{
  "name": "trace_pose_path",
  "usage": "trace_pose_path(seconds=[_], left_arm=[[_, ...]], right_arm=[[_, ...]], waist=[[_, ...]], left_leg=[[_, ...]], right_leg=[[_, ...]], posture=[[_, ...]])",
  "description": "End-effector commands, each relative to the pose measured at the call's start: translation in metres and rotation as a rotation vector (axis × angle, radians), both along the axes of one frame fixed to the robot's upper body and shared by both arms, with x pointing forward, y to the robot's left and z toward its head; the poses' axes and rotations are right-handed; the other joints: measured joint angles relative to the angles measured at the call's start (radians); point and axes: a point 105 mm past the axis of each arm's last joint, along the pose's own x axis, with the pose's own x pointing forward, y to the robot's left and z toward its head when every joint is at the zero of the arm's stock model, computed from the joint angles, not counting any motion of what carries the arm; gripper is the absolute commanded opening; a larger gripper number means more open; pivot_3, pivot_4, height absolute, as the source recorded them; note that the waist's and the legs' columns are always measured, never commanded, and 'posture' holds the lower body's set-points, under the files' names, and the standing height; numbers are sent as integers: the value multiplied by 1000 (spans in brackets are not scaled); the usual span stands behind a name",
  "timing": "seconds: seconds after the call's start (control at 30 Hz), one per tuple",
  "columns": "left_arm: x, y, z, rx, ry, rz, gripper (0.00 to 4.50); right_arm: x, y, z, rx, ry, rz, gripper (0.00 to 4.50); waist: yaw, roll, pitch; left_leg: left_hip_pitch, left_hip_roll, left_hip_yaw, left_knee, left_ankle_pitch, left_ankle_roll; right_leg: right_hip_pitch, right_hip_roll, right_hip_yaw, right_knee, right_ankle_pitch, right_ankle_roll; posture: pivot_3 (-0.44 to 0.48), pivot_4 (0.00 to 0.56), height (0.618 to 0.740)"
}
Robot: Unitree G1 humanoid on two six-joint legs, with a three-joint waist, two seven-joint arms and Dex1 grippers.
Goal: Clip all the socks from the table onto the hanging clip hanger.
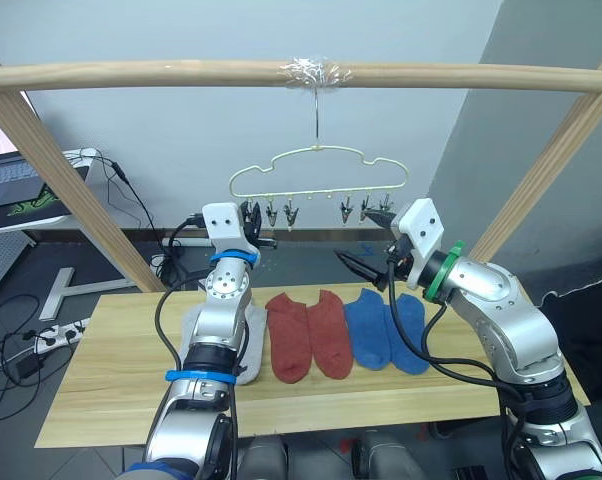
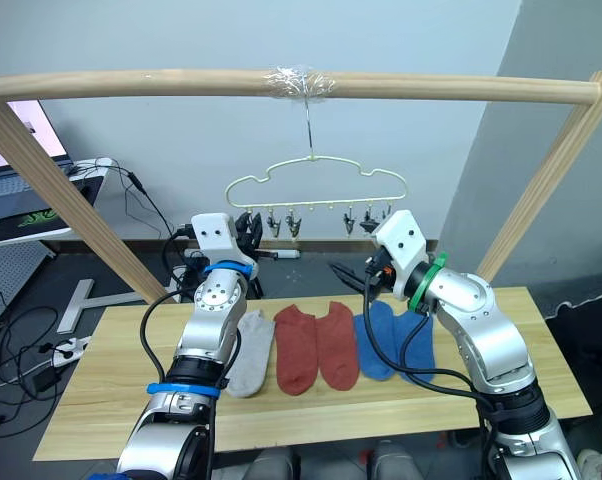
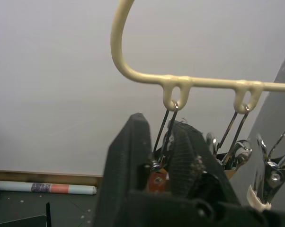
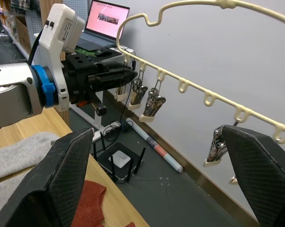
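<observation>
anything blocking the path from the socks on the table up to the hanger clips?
Nothing visible lies between them. The socks lie flat on the table, the clip hanger hangs above and behind. Both grippers are raised at clip height: the left gripper is shut on the leftmost clip, the right gripper open, empty.

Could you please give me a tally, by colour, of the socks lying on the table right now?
Light grey socks: 2
Rust red socks: 2
Blue socks: 2
Total: 6, all lying on the table; none on the clip hanger.
</observation>
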Motion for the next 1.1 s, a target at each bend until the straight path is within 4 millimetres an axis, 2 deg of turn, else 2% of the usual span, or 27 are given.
trace_pose_path(seconds=[0.03,0.43,0.47,0.5,0.57,0.7,0.93,1.1], left_arm=[[0,-2,17,-1,-61,-11,1],[-1,-3,14,-6,-44,-37,1],[-1,-3,14,-7,-45,-40,700],[-2,-4,14,-8,-46,-41,912],[-2,-4,14,-10,-46,-42,1666],[-2,-4,14,-6,-44,-43,2871],[-4,-4,11,-14,-34,-46,2871],[-3,-3,16,-8,-57,-41,2871]], right_arm=[[-5,2,19,25,-65,22,4500],[-4,3,19,24,-63,23,4500],[-4,3,19,23,-63,22,4500],[-4,3,19,23,-63,22,4500],[-3,3,19,22,-64,22,4500],[-3,2,19,20,-65,20,4500],[-3,1,20,19,-67,16,4500],[-3,0,20,18,-68,14,4500]], waist=[[0,0,0],[0,0,5],[0,0,5],[0,-1,6],[0,-1,10],[0,-2,13],[0,-2,17],[0,-2,17]], left_leg=[[0,0,0,0,0,0],[0,0,0,0,0,0],[0,0,0,0,0,0],[0,0,0,0,0,0],[0,0,0,0,0,0],[0,0,0,0,0,0],[-1,0,0,0,0,0],[-1,0,-1,0,0,0]], right_leg=[[0,0,0,0,0,0],[0,0,0,0,0,0],[0,0,0,0,0,0],[0,0,0,0,0,0],[0,0,0,0,0,0],[0,0,0,0,0,0],[-1,0,0,0,0,0],[-1,0,-1,0,0,0]], posture=[[99,137,740],[112,144,740],[112,144,740],[112,144,740],[112,144,740],[110,144,740],[106,146,740],[106,146,740]])
